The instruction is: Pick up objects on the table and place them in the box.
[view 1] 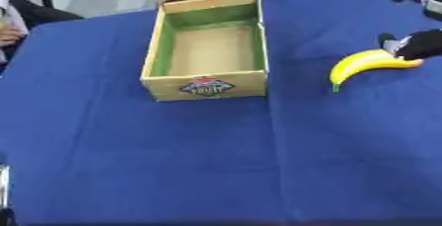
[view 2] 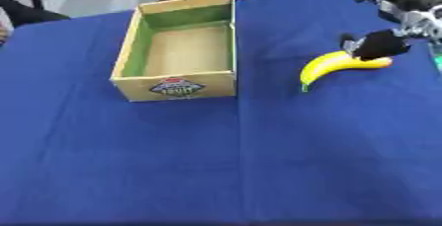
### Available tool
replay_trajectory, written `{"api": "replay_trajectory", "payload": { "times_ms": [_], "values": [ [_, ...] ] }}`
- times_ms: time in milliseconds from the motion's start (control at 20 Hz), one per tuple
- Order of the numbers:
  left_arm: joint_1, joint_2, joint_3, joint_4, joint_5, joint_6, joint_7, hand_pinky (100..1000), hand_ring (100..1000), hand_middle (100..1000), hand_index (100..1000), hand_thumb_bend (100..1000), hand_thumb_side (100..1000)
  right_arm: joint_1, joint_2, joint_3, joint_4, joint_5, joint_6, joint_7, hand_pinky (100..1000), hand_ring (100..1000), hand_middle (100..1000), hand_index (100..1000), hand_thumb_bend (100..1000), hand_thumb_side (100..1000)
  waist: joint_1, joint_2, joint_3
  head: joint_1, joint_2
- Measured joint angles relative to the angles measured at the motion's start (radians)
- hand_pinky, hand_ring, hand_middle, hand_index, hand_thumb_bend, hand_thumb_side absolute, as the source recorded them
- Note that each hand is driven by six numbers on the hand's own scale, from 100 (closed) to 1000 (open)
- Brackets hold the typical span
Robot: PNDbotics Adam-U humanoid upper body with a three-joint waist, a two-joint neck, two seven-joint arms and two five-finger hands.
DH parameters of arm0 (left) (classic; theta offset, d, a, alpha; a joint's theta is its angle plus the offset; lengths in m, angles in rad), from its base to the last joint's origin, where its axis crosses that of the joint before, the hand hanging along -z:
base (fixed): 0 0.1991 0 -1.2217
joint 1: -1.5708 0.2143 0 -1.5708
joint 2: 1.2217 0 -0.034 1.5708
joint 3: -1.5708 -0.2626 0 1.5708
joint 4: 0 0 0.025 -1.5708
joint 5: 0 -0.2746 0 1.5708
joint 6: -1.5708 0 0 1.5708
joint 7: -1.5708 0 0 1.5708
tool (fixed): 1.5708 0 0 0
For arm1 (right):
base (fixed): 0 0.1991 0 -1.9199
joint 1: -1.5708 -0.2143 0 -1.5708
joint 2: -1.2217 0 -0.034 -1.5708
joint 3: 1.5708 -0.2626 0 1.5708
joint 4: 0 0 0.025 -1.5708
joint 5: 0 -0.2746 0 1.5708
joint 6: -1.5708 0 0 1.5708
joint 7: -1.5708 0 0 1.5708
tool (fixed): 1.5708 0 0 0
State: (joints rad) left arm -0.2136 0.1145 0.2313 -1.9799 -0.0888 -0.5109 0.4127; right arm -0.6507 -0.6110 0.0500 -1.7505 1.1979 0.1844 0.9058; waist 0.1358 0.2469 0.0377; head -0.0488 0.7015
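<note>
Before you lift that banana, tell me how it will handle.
The banana looks stiff and should keep its curve when lifted. Its smooth skin may slip in the right hand, which sits at one end. Lying on its side, it would likely pivot rather than roll.

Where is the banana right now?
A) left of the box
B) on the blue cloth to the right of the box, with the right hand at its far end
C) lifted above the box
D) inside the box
B: the banana lies on the blue cloth, right of the empty box, with the right hand at its far end.
</note>
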Motion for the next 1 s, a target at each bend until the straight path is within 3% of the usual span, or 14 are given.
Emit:
{"api": "replay_trajectory", "payload": {
  "times_ms": [350,550,750,1000],
  "values": [
    [-0.003,0.0,0.0,0.0,0.0,0.001,0.001,372,685,716,756,100,886,0.0,0.0,0.001,-0.001,-0.02,-0.001,0.0,802,981,995,1000,275,530,-0.002,0.0,0.0,-0.015,-0.009],
    [-0.004,0.0,0.0,0.0,0.0,0.003,0.0,372,685,716,756,100,885,0.0,-0.014,0.013,0.016,-0.062,-0.001,-0.001,813,1000,964,1000,255,442,-0.005,0.0,0.0,-0.015,-0.009],
    [-0.004,0.0,0.0,0.0,0.0,0.003,0.0,372,685,716,757,100,885,0.001,-0.037,0.031,0.071,-0.111,0.008,0.0,814,1000,892,982,386,384,-0.008,0.0,0.003,-0.014,-0.009],
    [-0.004,0.0,0.0,0.0,0.001,0.004,-0.002,371,685,716,756,100,885,0.009,-0.076,0.047,0.121,-0.173,0.027,-0.002,826,1000,928,1000,399,334,-0.008,0.0,0.004,-0.013,-0.012]
  ]
}}
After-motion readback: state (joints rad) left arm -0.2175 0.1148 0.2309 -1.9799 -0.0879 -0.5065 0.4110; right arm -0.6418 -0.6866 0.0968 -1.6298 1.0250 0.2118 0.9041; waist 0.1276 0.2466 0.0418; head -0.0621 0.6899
